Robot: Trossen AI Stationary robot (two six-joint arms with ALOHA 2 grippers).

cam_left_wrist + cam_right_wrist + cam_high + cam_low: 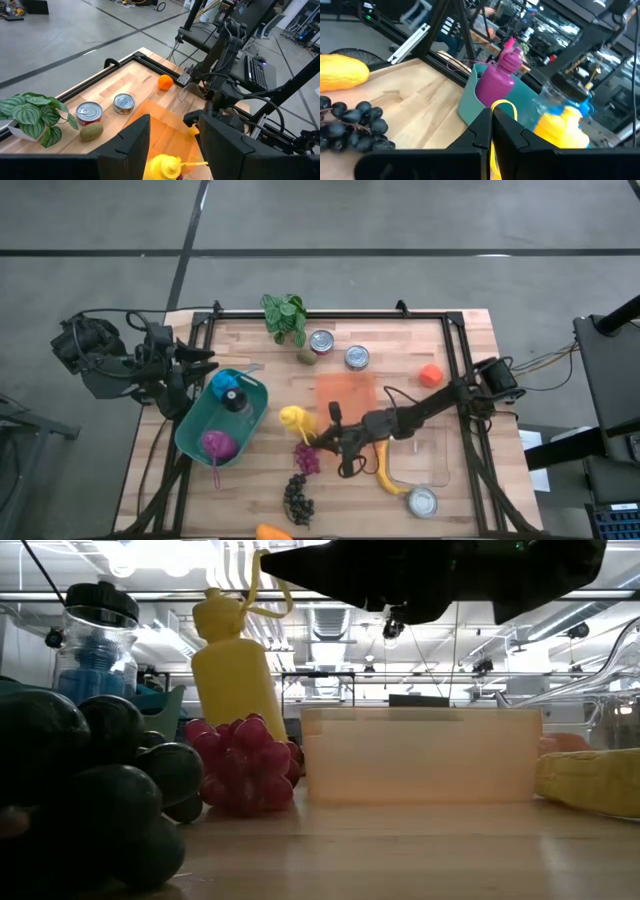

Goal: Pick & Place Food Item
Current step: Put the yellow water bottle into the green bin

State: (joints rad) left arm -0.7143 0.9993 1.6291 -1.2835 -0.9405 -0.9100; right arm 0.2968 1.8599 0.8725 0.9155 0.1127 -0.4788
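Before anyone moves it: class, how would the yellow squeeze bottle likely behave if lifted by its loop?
The yellow squeeze bottle looks like light plastic, so probably easy to lift. Held only by the thin loop the right gripper pinches, it may swing. Tall and narrow, it could tip when set down.

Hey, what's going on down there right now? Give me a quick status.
Right pincer shut on the loop of the yellow bottle, mid-table. Left pincer open, waiting over the teal bin. Red grapes and orange tub crowd the bottle.

Three cans [321, 341], four bottles [296, 421], two grape bunches [298, 499], one banana [388, 477], one kiwi [307, 357]
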